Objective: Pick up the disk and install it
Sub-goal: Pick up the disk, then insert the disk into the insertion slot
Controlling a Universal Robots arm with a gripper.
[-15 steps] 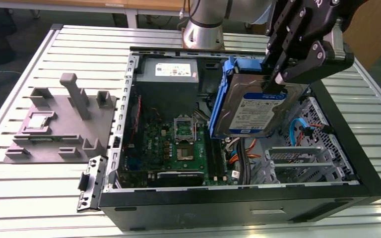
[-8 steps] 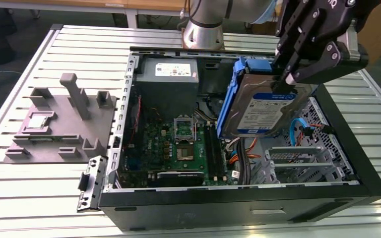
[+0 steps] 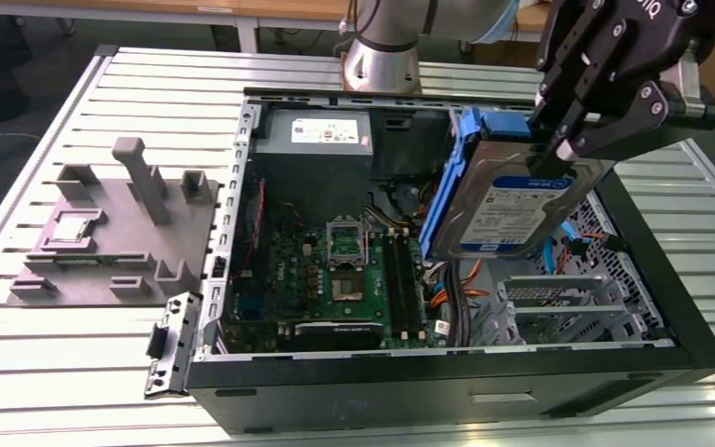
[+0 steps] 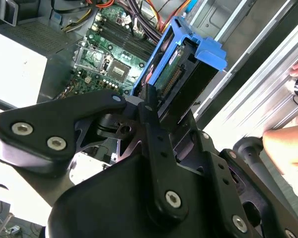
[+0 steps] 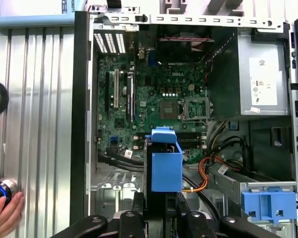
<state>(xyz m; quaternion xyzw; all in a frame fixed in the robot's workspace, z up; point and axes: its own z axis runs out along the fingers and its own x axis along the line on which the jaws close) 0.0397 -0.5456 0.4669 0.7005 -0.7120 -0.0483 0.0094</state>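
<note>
The disk (image 3: 506, 209), a silver drive with a white-and-blue label in a blue plastic carrier, hangs on edge above the open computer case (image 3: 457, 377). It is over the case's side on the exterior view's right, above the metal drive cage (image 3: 557, 303). My gripper (image 3: 554, 140) is shut on the disk's upper end. In the second wrist view the disk (image 4: 181, 64) sticks out past my gripper (image 4: 154, 101), connector edge showing. In the first wrist view the disk's blue carrier (image 5: 164, 163) rises from my gripper (image 5: 161, 218), over the motherboard (image 5: 149, 99).
A grey power-supply box (image 3: 317, 135) fills the case's far corner. A bare blue bracket (image 5: 268, 203) sits in the drive bay. Orange and black cables (image 5: 208, 173) run nearby. A grey fixture block (image 3: 109, 233) stands on the slatted table. A person's hand (image 5: 5, 215) rests beside the case.
</note>
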